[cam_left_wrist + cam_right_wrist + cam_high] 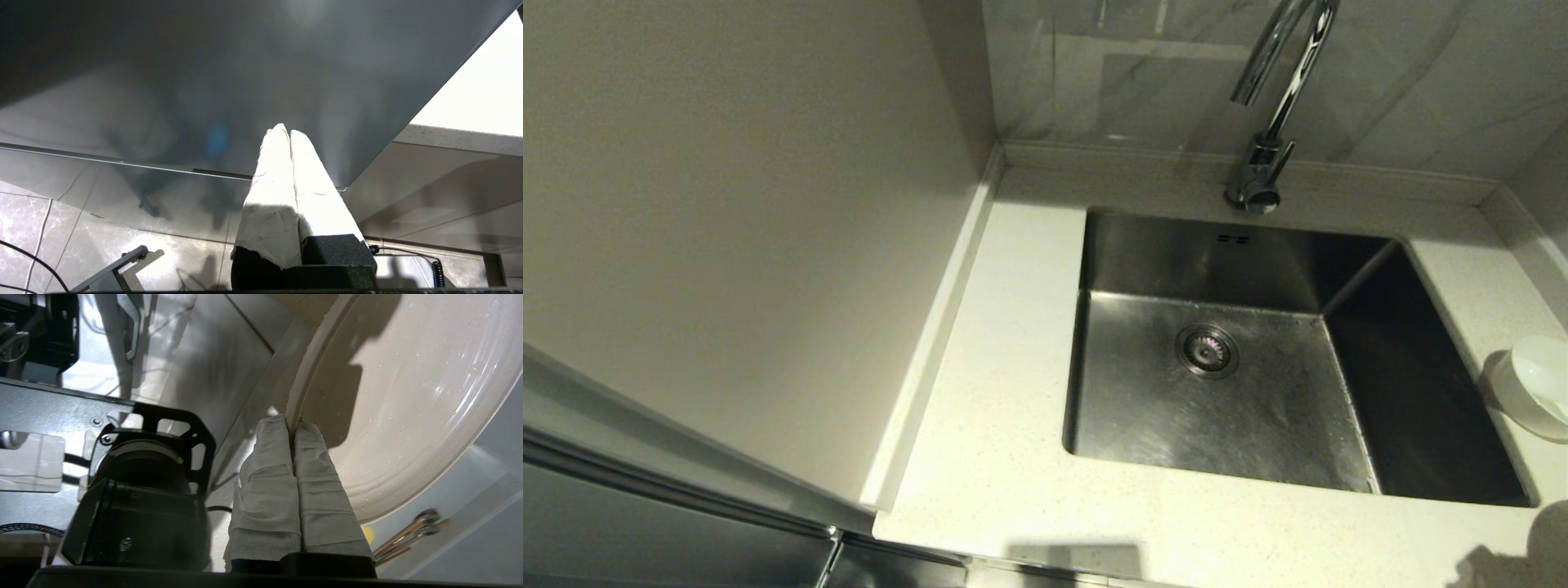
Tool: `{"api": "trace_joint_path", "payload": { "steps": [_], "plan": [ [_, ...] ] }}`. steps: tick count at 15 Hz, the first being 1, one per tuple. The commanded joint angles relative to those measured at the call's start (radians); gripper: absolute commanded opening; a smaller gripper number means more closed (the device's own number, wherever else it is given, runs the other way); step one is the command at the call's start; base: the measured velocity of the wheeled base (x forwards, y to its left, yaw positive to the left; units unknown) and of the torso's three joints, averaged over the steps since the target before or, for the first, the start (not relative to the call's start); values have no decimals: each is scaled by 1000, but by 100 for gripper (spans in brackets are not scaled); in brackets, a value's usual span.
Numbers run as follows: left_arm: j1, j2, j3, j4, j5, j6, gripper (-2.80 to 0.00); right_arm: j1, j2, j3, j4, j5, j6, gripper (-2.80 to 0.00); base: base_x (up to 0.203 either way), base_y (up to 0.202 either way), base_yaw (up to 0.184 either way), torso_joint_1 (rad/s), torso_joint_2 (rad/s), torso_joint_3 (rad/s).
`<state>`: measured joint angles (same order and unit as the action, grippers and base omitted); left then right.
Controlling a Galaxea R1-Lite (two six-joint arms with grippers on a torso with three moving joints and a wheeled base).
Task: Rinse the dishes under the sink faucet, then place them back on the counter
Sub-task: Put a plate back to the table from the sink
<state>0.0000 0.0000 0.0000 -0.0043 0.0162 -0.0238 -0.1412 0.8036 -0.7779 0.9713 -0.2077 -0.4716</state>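
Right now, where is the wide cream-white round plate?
The wide cream-white round plate shows only in the right wrist view, its rim pinched in the right hand. It is out of the head view, away from the stainless-steel sink.

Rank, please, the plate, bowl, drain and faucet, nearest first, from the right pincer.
1. Plate: rim clamped in the right pincer.
2. Bowl: counter, right of sink.
3. Drain: sink floor.
4. Faucet: back rim.
That pincer is outside the head view, seemingly off its right, so 2-4 are judged. The left pincer is parked low, shut.
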Motion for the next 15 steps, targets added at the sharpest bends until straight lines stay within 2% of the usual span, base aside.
{"api": "trace_joint_path", "payload": {
  "steps": [1,5,10,15],
  "plan": [
    [0,-3,0,0,1,-1,-280,1,-12,37,6,0,17,-280,0,0,0,0,0,0],
    [0,-3,0,0,1,-1,-280,2,4,71,-5,4,24,-280,0,0,0,0,0,0],
    [0,-3,0,0,1,-1,-280,2,24,184,-212,2,22,-280,0,0,0,0,0,0],
    [0,-3,0,0,1,-1,-280,2,48,186,-213,1,24,-280,0,0,0,0,0,0]
  ]
}}
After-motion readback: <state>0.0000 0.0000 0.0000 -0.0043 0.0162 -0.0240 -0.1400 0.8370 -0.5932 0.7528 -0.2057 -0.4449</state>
